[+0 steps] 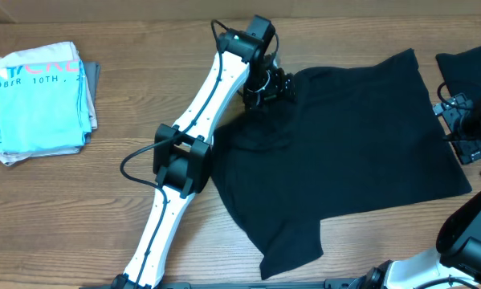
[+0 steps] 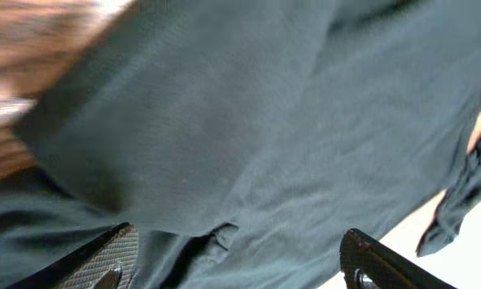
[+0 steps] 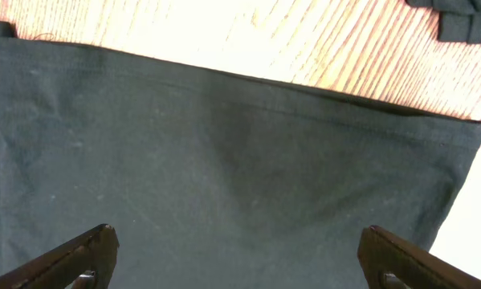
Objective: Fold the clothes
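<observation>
1. The black T-shirt (image 1: 344,144) is lying spread out on the counter (image 1: 79,185), right of centre.
2. The left jaws are standing wide over its bunched upper-left edge.
3. The right jaws are gaping wide above its right hem.
4. A folded light-blue T-shirt (image 1: 39,96) is sitting far left.

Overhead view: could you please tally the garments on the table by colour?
Black: 2, the spread black T-shirt and a second black garment at the right edge, apart from it.
Light blue: 1, the folded light-blue T-shirt with lettering, at the left.
Total: 3. A grey edge shows beneath the light-blue one; I cannot tell whether it is a separate garment, so it is not counted.
</observation>
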You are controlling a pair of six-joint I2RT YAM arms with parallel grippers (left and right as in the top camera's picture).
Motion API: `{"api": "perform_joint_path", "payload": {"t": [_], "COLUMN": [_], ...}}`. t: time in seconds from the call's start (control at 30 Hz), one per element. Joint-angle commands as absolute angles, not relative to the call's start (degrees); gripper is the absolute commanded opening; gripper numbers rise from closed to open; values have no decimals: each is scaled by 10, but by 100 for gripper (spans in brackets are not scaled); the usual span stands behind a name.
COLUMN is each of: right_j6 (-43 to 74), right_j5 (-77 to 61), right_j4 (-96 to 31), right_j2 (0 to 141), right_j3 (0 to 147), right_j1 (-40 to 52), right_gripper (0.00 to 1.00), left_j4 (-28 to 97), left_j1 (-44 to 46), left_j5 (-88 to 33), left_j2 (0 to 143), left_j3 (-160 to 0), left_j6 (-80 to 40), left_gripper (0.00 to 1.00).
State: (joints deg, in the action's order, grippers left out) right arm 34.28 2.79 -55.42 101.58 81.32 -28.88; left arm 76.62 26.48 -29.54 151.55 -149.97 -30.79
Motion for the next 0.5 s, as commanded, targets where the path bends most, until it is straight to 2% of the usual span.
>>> {"api": "perform_joint_path", "payload": {"t": [0.0,0.13,0.47], "right_j6": [340,340,340], "right_j5": [29,29,29], "right_j4": [-552,-552,-552], "right_j2": [1014,1014,1014], "right_j3": [818,818,818], "right_j1": [-288,-288,-288], "right_gripper": [100,100,100], "left_j4": [766,760,744], "left_j1": [258,258,254], "left_j5": [-244,-205,-199], "left_j2": [1516,1516,1516], "left_j3": [-1501,-1499,-1486], "left_j6": [-376,-417,-440], "left_gripper": [82,76,74]}}
